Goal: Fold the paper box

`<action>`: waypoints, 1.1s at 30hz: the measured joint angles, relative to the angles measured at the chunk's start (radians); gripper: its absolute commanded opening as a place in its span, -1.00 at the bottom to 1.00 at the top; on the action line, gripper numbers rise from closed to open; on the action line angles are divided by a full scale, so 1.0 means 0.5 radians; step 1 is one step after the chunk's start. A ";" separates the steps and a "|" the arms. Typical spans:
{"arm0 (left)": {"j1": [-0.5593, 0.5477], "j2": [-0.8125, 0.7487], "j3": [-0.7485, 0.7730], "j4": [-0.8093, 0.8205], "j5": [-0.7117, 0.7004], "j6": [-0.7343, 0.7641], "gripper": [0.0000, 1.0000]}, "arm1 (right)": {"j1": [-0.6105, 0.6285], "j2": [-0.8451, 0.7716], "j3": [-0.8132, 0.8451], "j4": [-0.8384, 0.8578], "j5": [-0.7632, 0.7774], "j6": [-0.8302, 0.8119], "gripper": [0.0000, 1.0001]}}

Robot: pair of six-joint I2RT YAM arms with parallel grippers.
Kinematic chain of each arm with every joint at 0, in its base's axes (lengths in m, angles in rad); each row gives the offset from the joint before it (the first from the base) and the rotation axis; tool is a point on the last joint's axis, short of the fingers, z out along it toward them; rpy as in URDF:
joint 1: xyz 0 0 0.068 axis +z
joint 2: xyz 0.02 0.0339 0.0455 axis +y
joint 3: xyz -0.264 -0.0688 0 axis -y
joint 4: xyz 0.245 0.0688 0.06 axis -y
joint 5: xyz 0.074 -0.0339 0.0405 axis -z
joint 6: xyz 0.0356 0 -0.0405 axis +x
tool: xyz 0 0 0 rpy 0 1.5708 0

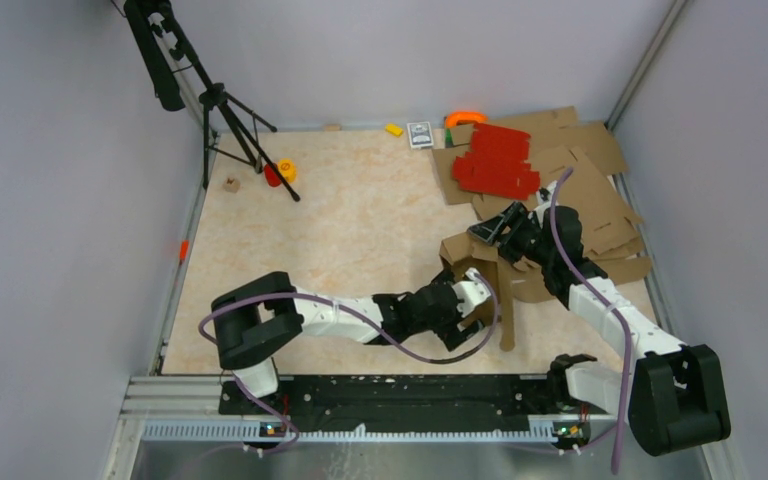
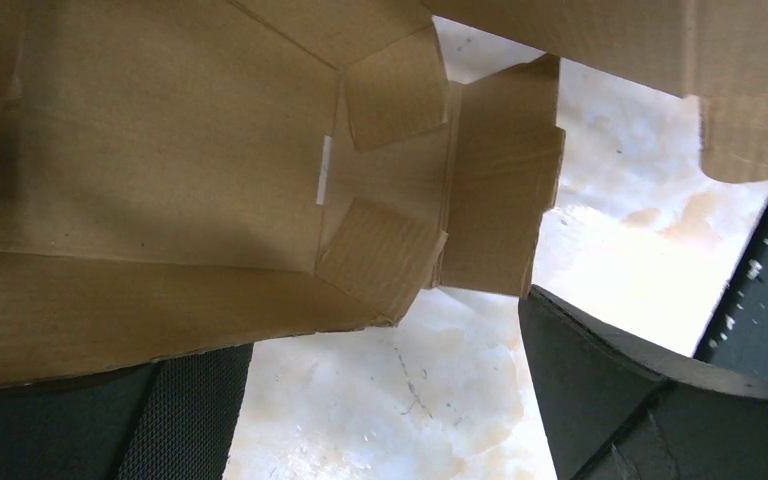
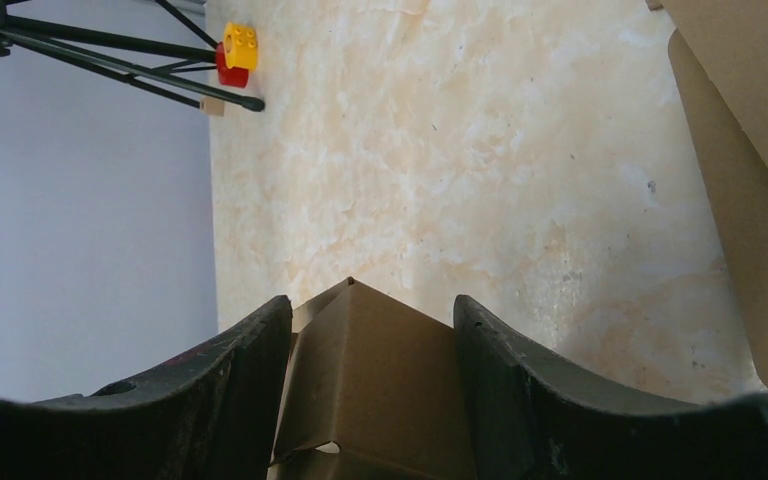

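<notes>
The paper box (image 1: 475, 255) is a plain brown, partly folded piece standing right of centre, with a long flap hanging toward the near edge. My right gripper (image 1: 495, 228) is at its top far edge. In the right wrist view a folded corner of the box (image 3: 380, 390) fills the gap between my right gripper's (image 3: 372, 320) two fingers. My left gripper (image 1: 473, 298) reaches in under the box from the left. In the left wrist view its jaws (image 2: 390, 400) stand wide apart, with box panels and tabs (image 2: 160, 180) overhead and resting over the left finger (image 2: 190, 420).
Red cardboard sheets (image 1: 497, 160) lie on larger flat brown sheets (image 1: 590, 180) at the back right. A black tripod (image 1: 225, 110) stands at the back left, with a yellow and red brick (image 1: 282, 172) by its foot. Small items (image 1: 420, 134) lie along the back wall.
</notes>
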 measured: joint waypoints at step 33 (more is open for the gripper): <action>-0.043 0.156 0.095 0.053 -0.589 -0.225 0.17 | 0.000 -0.095 -0.098 0.092 0.016 0.004 0.16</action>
